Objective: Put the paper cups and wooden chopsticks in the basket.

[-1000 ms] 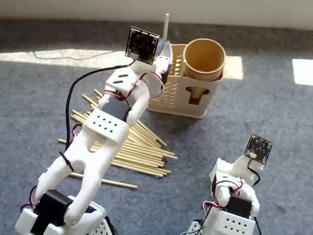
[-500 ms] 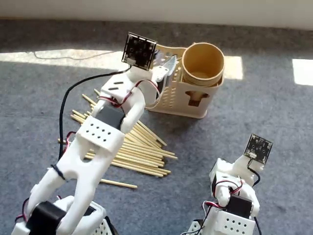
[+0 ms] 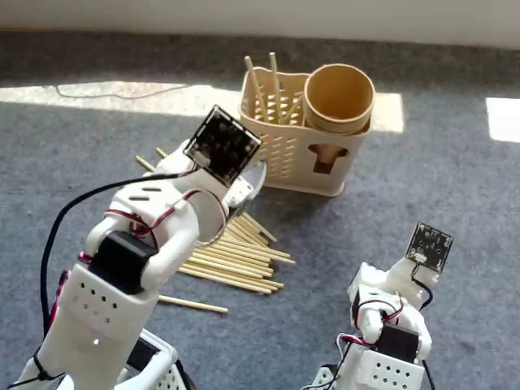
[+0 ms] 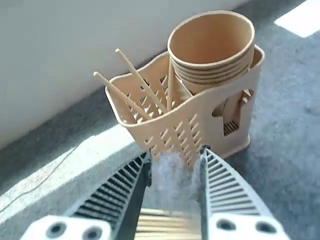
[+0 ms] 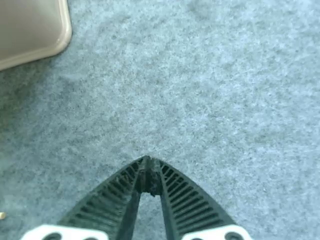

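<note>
The left gripper [image 4: 175, 156], spread and empty, has backed off the basket [image 4: 170, 131] wall, leaving chopsticks [image 4: 140, 79] inside. The right gripper [image 5: 149, 175] is pressed together over open carpet [image 5: 200, 75].

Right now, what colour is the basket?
The basket is pale beige with slotted walls; the left wrist view shows it best.

**Carpeted indoor room, kind uncertain**

Grey short-pile carpet [image 3: 422, 187] lies under everything. A pale wall [image 3: 366, 16] runs along its far edge. Sunlight patches [image 3: 504, 118] fall across it, beside a thin cable [image 3: 122, 95]. Whether home or office cannot be told.
</note>
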Action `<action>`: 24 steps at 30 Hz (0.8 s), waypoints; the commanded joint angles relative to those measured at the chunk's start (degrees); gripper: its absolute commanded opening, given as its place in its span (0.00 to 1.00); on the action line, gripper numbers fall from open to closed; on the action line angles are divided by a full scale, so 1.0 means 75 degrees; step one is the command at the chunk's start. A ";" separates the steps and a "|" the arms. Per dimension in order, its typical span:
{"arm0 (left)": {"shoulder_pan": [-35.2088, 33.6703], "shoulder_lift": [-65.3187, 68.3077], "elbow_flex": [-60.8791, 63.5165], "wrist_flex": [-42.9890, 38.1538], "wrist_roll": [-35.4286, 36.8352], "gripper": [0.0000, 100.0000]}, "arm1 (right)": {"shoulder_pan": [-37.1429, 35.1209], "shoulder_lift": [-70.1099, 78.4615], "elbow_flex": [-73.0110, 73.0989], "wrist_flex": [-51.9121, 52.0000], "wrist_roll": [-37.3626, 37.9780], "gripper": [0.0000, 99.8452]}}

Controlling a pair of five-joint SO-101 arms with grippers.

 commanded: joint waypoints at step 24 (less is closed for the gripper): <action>0.0217 -0.0545 0.2749 0.3528 -0.3563 0.11 | 0.0064 0.0041 0.0744 -0.0170 -0.0094 0.01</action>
